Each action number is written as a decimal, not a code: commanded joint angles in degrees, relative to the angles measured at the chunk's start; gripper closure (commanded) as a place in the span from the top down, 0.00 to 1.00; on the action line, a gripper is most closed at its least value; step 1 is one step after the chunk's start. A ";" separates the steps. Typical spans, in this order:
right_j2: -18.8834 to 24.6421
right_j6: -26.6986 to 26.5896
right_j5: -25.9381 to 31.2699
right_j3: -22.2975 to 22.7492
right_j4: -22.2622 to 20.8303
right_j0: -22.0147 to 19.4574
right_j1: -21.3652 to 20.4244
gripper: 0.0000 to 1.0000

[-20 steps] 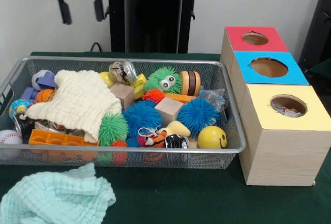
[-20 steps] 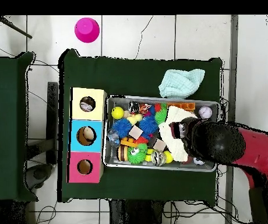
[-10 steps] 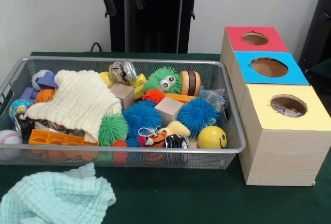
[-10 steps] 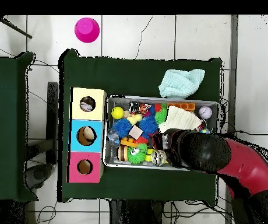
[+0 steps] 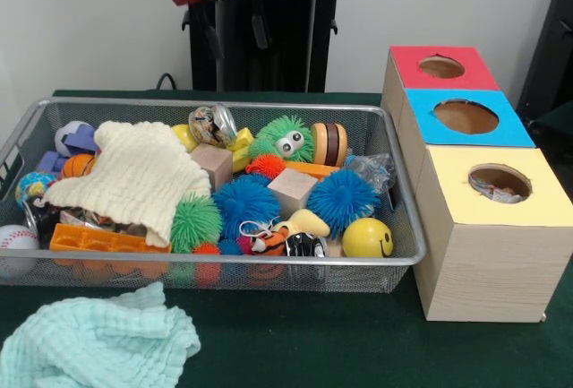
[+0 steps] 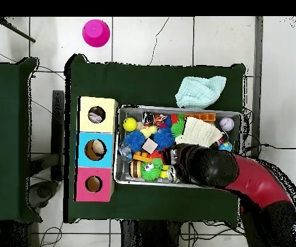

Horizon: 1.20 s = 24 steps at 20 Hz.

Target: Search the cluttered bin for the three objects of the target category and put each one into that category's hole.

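One tool point(image 5: 236, 34) hangs above bin point(image 5: 269, 107) rear, fingers apart, empty.

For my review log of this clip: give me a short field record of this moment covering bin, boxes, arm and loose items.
bin: wire mesh bin, full of toys, with a cream cloth over its left part in the front view
boxes: red-top box, blue-top box, yellow-top box, one hole each
yellow hole: something inside
gripper: gripper above the bin, jaws apart, empty
outside bin: mint cloth on table; pink cup on the floor
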 commanded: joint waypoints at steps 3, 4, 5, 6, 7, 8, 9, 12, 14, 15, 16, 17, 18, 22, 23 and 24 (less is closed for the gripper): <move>-11.20 14.72 -16.18 -7.26 -5.55 11.12 17.12 1.00; -13.12 14.34 -16.10 -8.94 -6.14 12.60 18.11 1.00; -13.66 13.27 -17.60 -9.23 -5.96 13.21 19.05 1.00; -14.39 12.52 -18.92 -9.54 -6.22 13.94 19.74 1.00; -14.66 11.56 -19.40 -10.29 -6.03 14.11 20.94 1.00; -14.97 10.90 -20.17 -11.00 -5.77 14.22 22.13 1.00; -15.88 10.83 -20.98 -11.19 -5.79 14.85 22.63 1.00; -19.91 10.66 -23.16 -12.72 -6.59 17.34 25.11 1.00; -21.60 9.55 -22.94 -14.16 -7.15 18.30 26.98 1.00; -22.58 8.76 -22.83 -15.17 -7.82 19.07 27.82 1.00; -23.45 7.74 -22.48 -16.04 -8.82 19.84 28.42 1.00; -23.60 6.38 -22.33 -17.02 -9.86 20.09 29.38 1.00; -23.57 5.18 -22.55 -17.33 -11.07 20.30 29.86 1.00; -23.61 3.84 -22.71 -18.15 -13.34 20.68 30.79 1.00; -23.99 4.37 -23.31 -18.20 -13.69 20.81 31.15 1.00; -23.93 4.71 -23.79 -18.36 -13.76 20.63 31.45 1.00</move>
